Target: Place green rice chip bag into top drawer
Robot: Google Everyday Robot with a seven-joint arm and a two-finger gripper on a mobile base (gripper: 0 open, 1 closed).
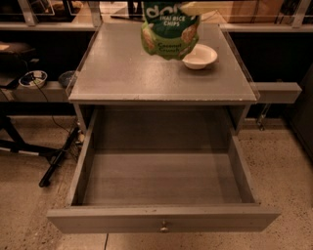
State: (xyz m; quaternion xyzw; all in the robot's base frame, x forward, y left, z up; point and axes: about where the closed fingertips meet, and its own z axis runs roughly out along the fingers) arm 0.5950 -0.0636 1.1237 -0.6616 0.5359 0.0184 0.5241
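1. The green rice chip bag (pixel 168 31) was at the top centre of the frame, over the rear part of the grey tabletop (pixel 127 73). Its top edge was cut off by the frame border.
2. The bag's front faced the camera, with white lettering and pictures of tan round chips showing. Its bottom edge hung well above the tabletop.
3. The gripper (pixel 198 7) showed only as a pale cream shape at the top edge of the frame, against the bag's upper right corner. Most of it was out of frame, so whether it was wide, narrow or clamped on the bag could not be told.
4. A small white bowl (pixel 199 56) sat upright on the tabletop, just right of the bag's lower corner. The bag overlapped its left rim in the view.
5. The top drawer (pixel 161 178) was pulled fully out below the tabletop, filling the lower half of the frame, with its grey floor bare.
6. The drawer's flat front panel (pixel 98 219) ran along the bottom of the frame, with a small round metal knob (pixel 164 226) at its centre.
7. The bag was well apart from the drawer, not in it.
8. A speckled tan floor (pixel 288 161) showed on both sides of the drawer.
9. Black stand legs (pixel 54 161) and a cable lay on the floor at the left of the frame.
10. A small round dish (pixel 33 78) sat on a low shelf at mid left.
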